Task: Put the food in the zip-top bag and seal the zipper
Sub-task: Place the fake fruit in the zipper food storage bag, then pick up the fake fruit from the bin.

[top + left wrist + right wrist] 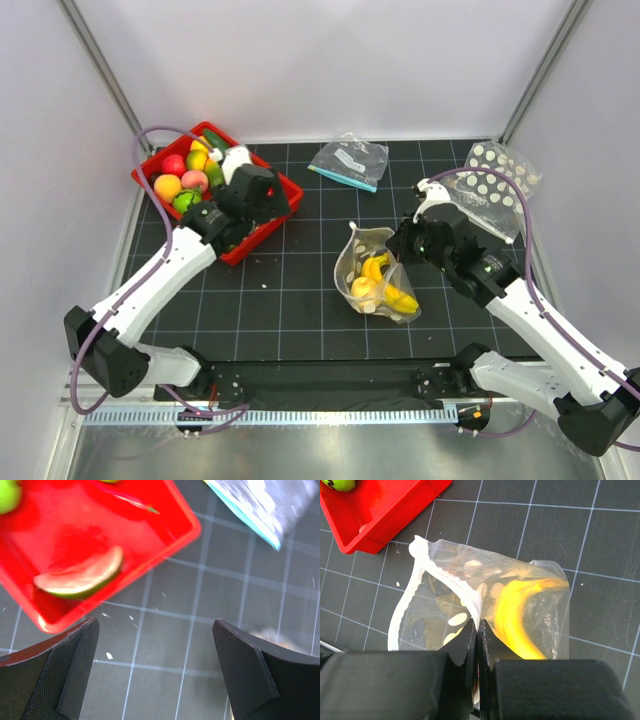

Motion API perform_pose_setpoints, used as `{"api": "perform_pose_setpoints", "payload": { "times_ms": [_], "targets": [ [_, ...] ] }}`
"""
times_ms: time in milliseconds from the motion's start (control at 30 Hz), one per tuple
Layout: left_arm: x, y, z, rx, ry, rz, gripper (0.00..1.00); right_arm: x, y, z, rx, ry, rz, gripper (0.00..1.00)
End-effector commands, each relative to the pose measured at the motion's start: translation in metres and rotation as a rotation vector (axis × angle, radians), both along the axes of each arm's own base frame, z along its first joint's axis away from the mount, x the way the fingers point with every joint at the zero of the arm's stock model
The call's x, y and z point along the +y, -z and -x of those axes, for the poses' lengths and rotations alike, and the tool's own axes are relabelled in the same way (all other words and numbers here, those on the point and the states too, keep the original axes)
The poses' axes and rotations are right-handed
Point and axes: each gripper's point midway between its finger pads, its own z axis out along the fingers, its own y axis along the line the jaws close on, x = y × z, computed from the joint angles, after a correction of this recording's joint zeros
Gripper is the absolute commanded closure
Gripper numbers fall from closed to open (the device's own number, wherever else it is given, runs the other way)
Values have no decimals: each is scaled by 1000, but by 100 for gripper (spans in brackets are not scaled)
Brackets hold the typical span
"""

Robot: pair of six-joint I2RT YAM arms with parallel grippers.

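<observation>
Quick update from my end. The right gripper (477,630) is clenched on the rim of the clear floppy polka-dot zip-top bag (375,275), pinching the plastic just under the narrow ridged zipper strip (427,567). As far as I can tell, that's the whole point of that arm: it props the mouth up and open toward the tray so food can drop in without the bag flopping flat. The bag sits around the middle of the black gridded table (300,300), a bit toward the near edge, and there are glossy yellow toy bananas (515,615) inside it. The left gripper (155,670) is spread wide with nothing between its jaws. It hangs over the near corner of the red plastic tray (150,175) at the table's far left corner. A watermelon wedge (80,577) lies just inside that corner, and the rest of the colourful toy fruit (190,170) is piled toward the far end. My guess is the wedge is the next grab. The zipper isn't sealed yet.
</observation>
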Motion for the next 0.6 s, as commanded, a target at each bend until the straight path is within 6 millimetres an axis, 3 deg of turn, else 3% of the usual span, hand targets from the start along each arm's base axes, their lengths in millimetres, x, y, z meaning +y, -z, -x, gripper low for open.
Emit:
{"api": "perform_pose_setpoints", "payload": {
  "times_ms": [0,167,300,333,433,567],
  "targets": [
    [39,-20,-28,-96,-199,137,0,0,-18,-1,-55,1,-33,98],
    [80,-36,-53,-143,-369,191,0,-1,-20,0,-60,-1,-37,97],
    [98,-44,-78,-145,-336,39,0,0,-21,1,-63,-9,-44,98],
    [107,-54,-82,-162,-334,-43,0,1,-21,2,-62,-13,-45,98],
    [124,-40,-99,-145,-361,-148,0,3,-22,3,-64,-22,-55,98],
    [149,7,-121,-37,-404,-174,0,5,-22,4,-67,-34,-65,98]
  ]
}}
